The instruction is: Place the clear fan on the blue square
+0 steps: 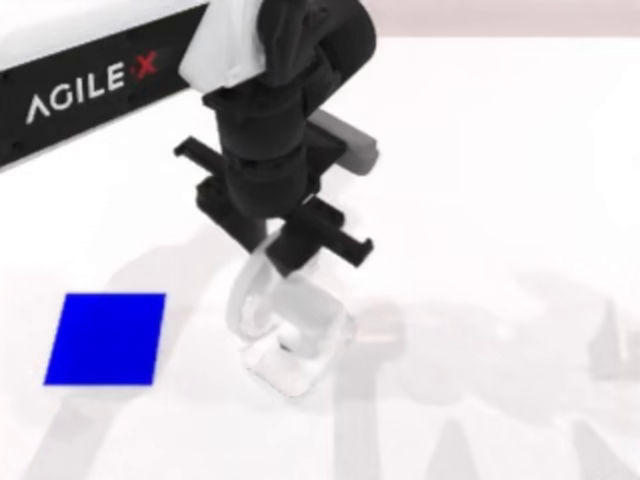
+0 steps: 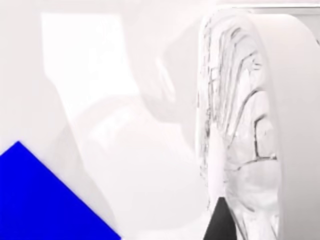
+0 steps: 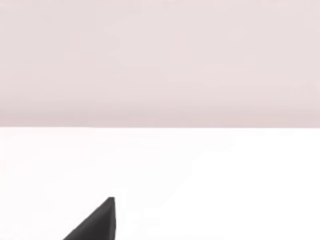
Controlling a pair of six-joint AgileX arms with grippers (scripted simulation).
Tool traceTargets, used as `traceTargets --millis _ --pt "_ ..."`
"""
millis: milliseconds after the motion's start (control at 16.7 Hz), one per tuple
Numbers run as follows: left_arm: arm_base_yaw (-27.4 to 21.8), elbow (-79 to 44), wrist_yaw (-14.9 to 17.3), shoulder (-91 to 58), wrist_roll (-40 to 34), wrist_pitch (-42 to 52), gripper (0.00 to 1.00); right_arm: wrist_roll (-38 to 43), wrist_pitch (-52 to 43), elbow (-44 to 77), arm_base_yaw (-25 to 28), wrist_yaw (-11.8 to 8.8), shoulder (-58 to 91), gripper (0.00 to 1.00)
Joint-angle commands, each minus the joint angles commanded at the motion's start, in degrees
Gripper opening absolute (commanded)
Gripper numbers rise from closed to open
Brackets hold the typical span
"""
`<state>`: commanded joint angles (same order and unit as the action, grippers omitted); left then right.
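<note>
1 clear fan (image 1: 290, 335) directly under left pincer (image 1: 285, 262).

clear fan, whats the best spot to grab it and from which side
Probably the round grilled head of the clear fan, from above: it stands up off the wider base, thin enough to fit between two fingers. The left gripper is already right over it. The blue square lies apart, toward the table's left. Whether the fingers are shut on it cannot be told.
</note>
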<state>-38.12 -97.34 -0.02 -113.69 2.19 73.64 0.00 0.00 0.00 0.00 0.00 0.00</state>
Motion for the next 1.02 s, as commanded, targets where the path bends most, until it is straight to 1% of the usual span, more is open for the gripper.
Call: traceTargets --millis 480,600,840,1020 --pt "-0.1 -0.3 0.1 0.4 0.0 0.2 0.00 0.0 0.0 0.0 0.0 0.0 0.0 1.00" --pt "0.1 -2.5 0.1 0.1 0.0 2.4 0.00 0.0 0.0 0.0 0.0 0.0 0.0 1.00" --pt "0.8 -10.6 0.1 -0.4 -0.1 9.8 0.00 0.0 0.0 0.0 0.0 0.0 0.0 1.00" --pt "1.0 -12.5 0.1 -0.4 -0.1 11.7 0.00 0.0 0.0 0.0 0.0 0.0 0.0 1.00"
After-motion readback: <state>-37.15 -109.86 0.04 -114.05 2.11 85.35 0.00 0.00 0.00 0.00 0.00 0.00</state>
